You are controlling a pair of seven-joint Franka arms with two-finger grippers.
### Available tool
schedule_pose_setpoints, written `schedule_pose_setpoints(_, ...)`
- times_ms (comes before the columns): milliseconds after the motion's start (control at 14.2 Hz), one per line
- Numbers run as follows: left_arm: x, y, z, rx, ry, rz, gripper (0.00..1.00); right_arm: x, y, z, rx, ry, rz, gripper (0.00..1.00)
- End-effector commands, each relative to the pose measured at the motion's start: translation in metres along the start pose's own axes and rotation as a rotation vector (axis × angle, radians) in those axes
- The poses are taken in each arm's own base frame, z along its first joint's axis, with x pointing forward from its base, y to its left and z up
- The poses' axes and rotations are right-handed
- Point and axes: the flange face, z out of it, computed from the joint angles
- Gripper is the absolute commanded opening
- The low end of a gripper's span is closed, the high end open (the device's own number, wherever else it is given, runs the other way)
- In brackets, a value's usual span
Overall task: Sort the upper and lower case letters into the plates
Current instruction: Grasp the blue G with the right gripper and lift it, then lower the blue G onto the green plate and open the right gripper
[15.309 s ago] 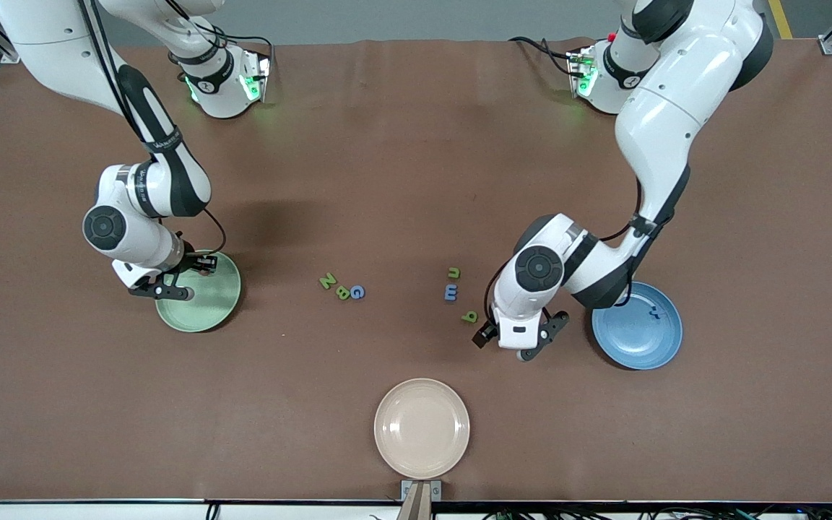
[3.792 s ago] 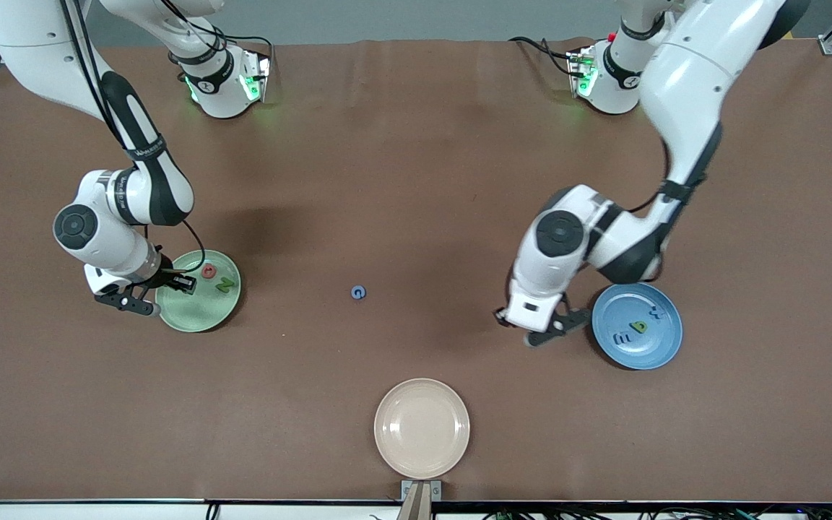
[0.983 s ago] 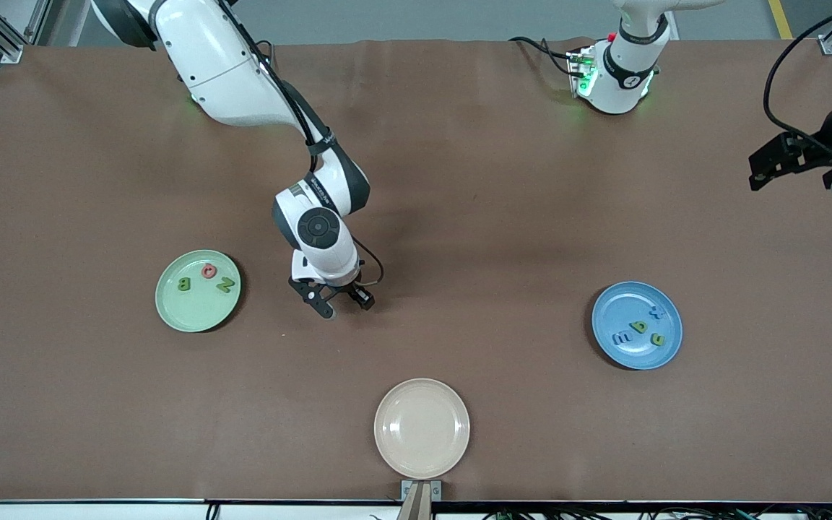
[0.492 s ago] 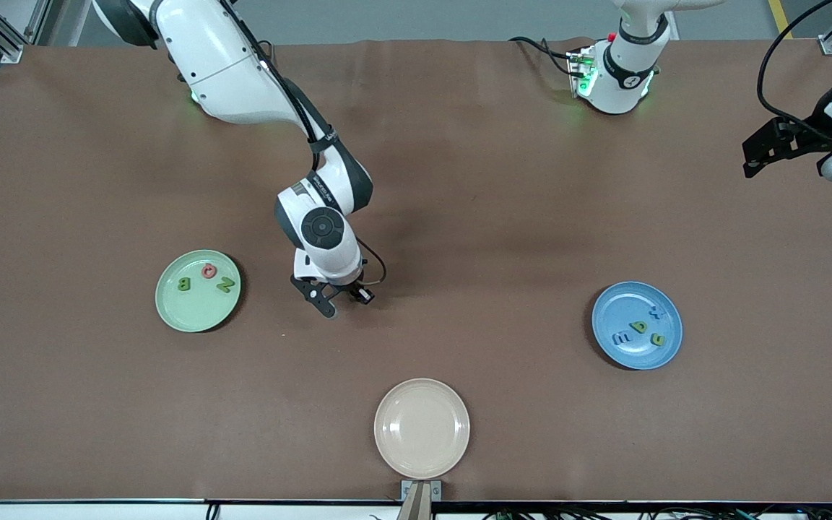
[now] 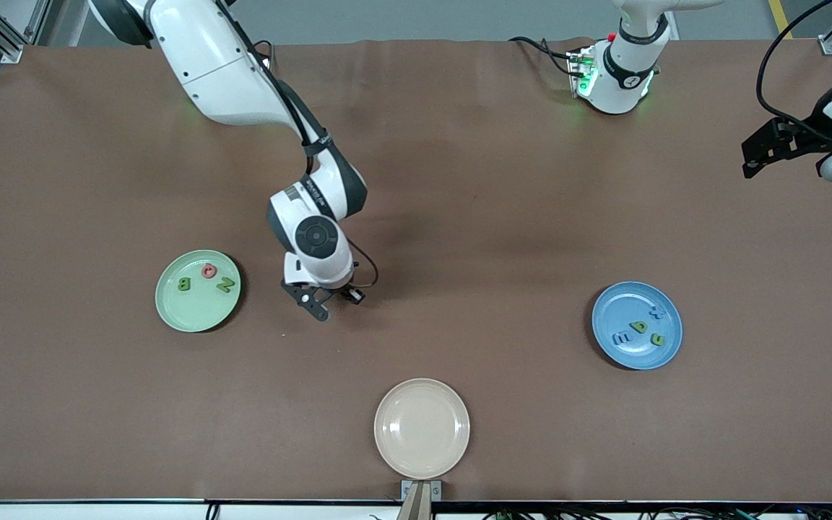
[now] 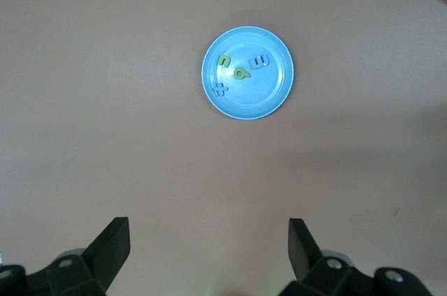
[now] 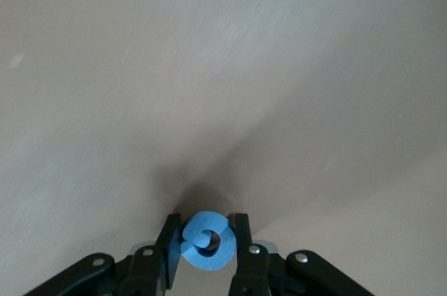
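My right gripper (image 5: 331,299) is shut on a blue letter G (image 7: 206,240), just above the brown table between the plates; the letter is hidden in the front view. The mint green plate (image 5: 192,312) holds a green B (image 5: 183,284), a red letter (image 5: 208,271) and a green Z (image 5: 224,284). The blue plate (image 5: 633,357) holds several small letters, also seen in the left wrist view (image 6: 272,97). My left gripper (image 5: 757,155) is open and empty, held high at the left arm's end of the table, and waits; its jaws (image 6: 207,237) stand wide apart.
A cream-beige plate (image 5: 422,404) lies empty at the table edge nearest the front camera. The brown mat (image 5: 459,180) covers the table. Both robot bases stand along the top edge of the front view.
My right gripper has moved away from the mint green plate toward the middle of the table and now has the blue G in it. My left gripper has risen high and moved far from the blue plate.
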Motion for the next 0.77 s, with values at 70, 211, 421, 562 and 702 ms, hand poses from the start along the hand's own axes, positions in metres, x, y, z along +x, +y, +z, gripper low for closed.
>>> schedule_pose_setpoints(70,-0.007,0.001,-0.003,-0.013,0.005,0.006,1.00,0.084,0.081,-0.041,-0.004,-0.027,-0.160,0.00)
schedule_pose_setpoints(211,-0.006,0.001,-0.002,-0.013,0.004,0.014,1.00,0.121,0.124,-0.051,0.005,-0.034,-0.253,0.00)
schedule_pose_setpoints(421,-0.006,0.002,-0.003,-0.013,0.005,0.016,1.00,0.166,0.179,-0.051,0.016,-0.043,-0.353,0.00)
schedule_pose_setpoints(562,-0.007,0.001,-0.003,-0.013,0.004,0.014,1.00,0.180,0.205,-0.039,0.028,-0.036,-0.384,0.00)
schedule_pose_setpoints(702,-0.007,0.001,-0.003,-0.013,0.004,0.013,1.00,0.189,0.224,-0.021,0.051,-0.008,-0.411,0.00)
